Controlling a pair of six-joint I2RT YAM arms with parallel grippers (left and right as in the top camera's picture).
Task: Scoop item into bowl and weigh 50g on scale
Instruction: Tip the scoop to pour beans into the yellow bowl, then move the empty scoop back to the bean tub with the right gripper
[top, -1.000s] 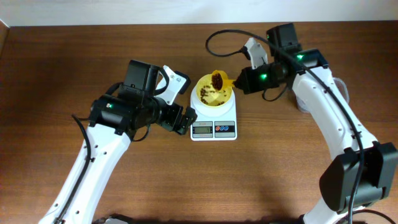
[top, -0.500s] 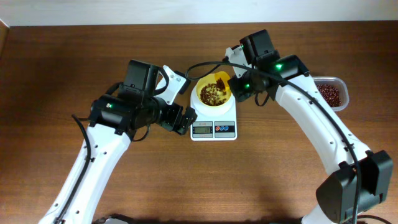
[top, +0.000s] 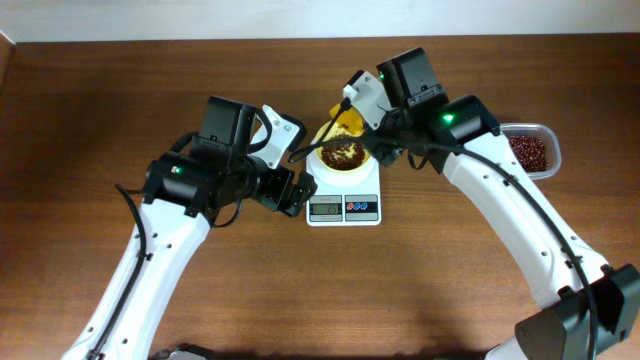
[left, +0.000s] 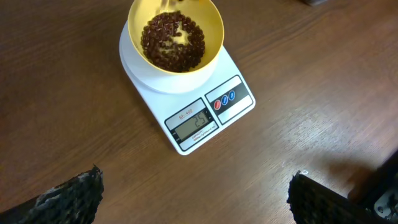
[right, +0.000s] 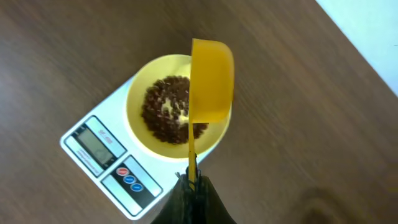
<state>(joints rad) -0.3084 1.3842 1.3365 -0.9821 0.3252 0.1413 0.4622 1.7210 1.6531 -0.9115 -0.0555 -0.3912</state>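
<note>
Our right gripper pinches scoop tipped over beans in bowl on scale, by far edge; left gripper wide.

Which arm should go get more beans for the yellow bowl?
Probably the right arm. Its fingers pinch the scoop over the bowl, and the container holding more beans sits on its side. The left fingers are open and empty beside the scale.
</note>
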